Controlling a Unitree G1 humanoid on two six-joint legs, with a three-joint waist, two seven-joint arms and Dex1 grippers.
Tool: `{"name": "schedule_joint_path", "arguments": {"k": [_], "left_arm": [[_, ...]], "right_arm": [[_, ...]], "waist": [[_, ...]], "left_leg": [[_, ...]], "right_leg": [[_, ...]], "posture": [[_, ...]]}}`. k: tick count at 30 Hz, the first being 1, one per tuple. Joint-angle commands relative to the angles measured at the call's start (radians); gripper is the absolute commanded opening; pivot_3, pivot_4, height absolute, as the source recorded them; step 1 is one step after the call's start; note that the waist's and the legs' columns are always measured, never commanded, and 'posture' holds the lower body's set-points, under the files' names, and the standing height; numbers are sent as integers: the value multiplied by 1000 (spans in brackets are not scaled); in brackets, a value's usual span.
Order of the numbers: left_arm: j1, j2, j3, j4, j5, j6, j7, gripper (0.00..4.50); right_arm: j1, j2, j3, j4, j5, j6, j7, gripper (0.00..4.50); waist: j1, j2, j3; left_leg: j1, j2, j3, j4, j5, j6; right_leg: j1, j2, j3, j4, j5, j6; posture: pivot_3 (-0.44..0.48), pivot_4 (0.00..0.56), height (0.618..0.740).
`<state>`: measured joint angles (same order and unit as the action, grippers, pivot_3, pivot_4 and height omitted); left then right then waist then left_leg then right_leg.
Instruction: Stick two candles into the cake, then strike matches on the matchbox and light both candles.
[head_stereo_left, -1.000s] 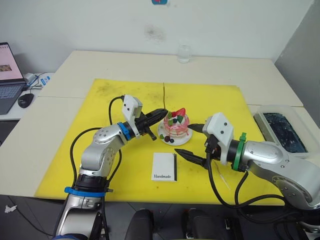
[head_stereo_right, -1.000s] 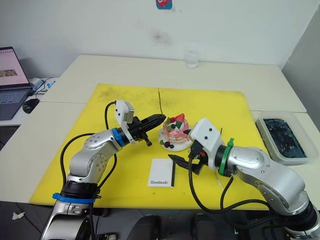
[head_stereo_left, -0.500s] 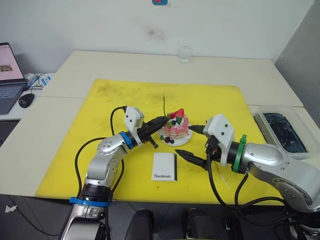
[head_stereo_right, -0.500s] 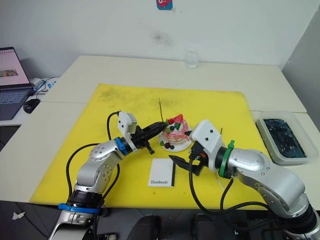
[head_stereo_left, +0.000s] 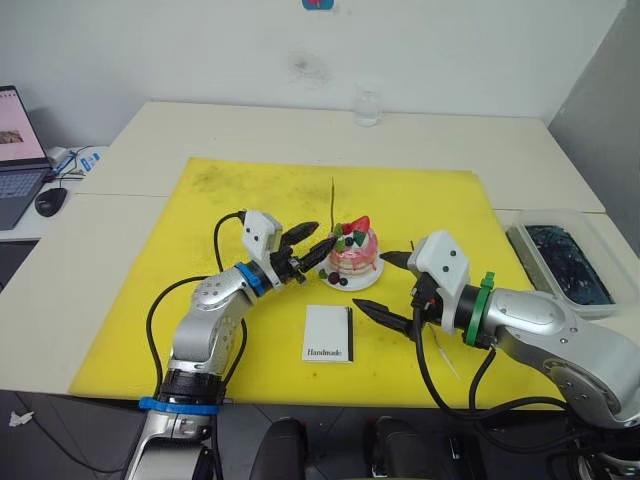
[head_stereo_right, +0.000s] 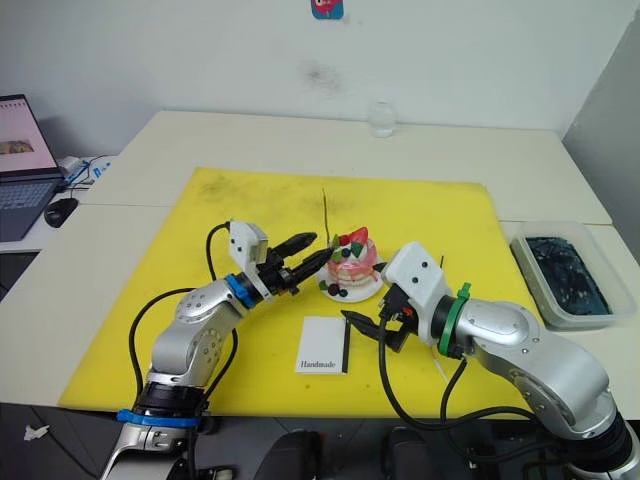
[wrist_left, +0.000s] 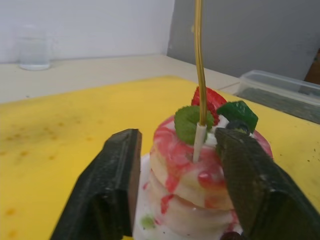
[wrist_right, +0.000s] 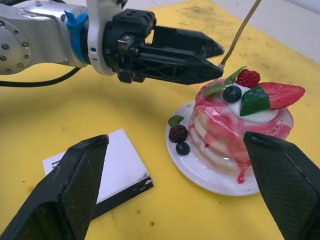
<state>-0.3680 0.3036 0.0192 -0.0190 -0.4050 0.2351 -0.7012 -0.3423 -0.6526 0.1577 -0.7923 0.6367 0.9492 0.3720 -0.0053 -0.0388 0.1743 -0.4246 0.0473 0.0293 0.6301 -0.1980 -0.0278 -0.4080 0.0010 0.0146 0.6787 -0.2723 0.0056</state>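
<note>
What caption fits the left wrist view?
Open left gripper flanking a golden candle standing upright in the cake.

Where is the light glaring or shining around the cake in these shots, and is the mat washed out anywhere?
Right wrist view: small white highlights shine on the cake's pink glaze and on the plate rim. Left wrist view: the candle gleams gold along its shaft. Left eye view: the yellow mat is evenly lit, with no glare patch.

A pale counter (head_stereo_left: 450, 150) carries a yellow mat (head_stereo_left: 250, 210). On the mat, the cake (head_stereo_left: 352, 252) on its white plate sits just ahead of the left tool (head_stereo_left: 314, 241), and the matchbox (head_stereo_left: 329, 333) lies just beside the right tool (head_stereo_left: 385, 285). A glass (head_stereo_left: 367, 107) stands far beyond both tools. A clear tray (head_stereo_left: 565, 262) lies outboard of the right tool.
</note>
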Motion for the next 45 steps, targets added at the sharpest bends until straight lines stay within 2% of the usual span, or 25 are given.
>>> {"name": "schedule_joint_path", "arguments": {"k": [1,2,7,12,15,19,26,31,38,42,45], "left_arm": [[9,12,28,-79,-15,3,19,4246],[12,20,36,-97,-22,13,23,4470],[45,81,68,-190,-58,68,14,4470],[177,305,79,-323,-110,150,-177,4470],[221,367,36,-428,-139,156,-244,4470],[251,391,-35,-545,-175,201,-285,4470],[225,417,-162,-597,-147,210,-350,4470],[172,401,-209,-589,-134,224,-346,4470],[156,393,-224,-601,-137,242,-334,4470],[148,384,-231,-599,-135,246,-328,4500],[145,379,-235,-599,-133,244,-325,4500]], "right_arm": [[-4,6,-26,-24,-16,-25,7,4500],[-4,7,-27,-23,-18,-28,7,4500],[11,7,-55,-32,-24,-38,12,4500],[156,-46,-248,-125,57,-33,53,4500],[292,-88,-319,-170,65,-37,76,4500],[436,-94,-361,-203,38,-49,55,4500],[678,-71,-302,-219,-103,-111,0,4500],[749,-36,-250,-164,-214,-182,-31,4500],[809,0,-226,-150,-246,-181,-28,4500],[799,24,-187,-133,-276,-165,-53,3230],[804,13,-164,-141,-311,-155,-62,2071]], "waist": [[0,0,0],[0,0,0],[-1,0,0],[-3,0,0],[4,0,0],[4,0,0],[1,0,0],[1,0,0],[1,0,0],[0,0,0],[0,0,0]], "left_leg": [[0,0,0,0,0,0],[0,0,0,0,0,0],[0,0,0,0,0,0],[0,1,0,-1,0,0],[0,1,0,-2,0,0],[2,0,1,-1,0,0],[7,1,1,-1,0,0],[7,0,1,-1,0,0],[6,0,1,-2,0,0],[7,0,1,-2,0,0],[7,0,2,-1,0,0]], "right_leg": [[0,0,0,0,0,0],[0,0,0,0,0,0],[0,0,0,0,0,0],[0,0,0,-1,-1,-1],[0,-4,-1,-1,-2,0],[2,-7,0,-1,-2,0],[4,-6,0,1,-5,-5],[4,-6,1,0,-5,-6],[3,-6,1,0,-5,-5],[3,-6,1,0,-5,-6],[4,-6,1,0,-5,-6]], "posture": [[0,150,740],[0,150,740],[0,150,740],[0,150,740],[0,150,740],[0,150,740],[0,150,740],[0,150,740],[0,150,740],[0,150,740],[0,150,740]]}}
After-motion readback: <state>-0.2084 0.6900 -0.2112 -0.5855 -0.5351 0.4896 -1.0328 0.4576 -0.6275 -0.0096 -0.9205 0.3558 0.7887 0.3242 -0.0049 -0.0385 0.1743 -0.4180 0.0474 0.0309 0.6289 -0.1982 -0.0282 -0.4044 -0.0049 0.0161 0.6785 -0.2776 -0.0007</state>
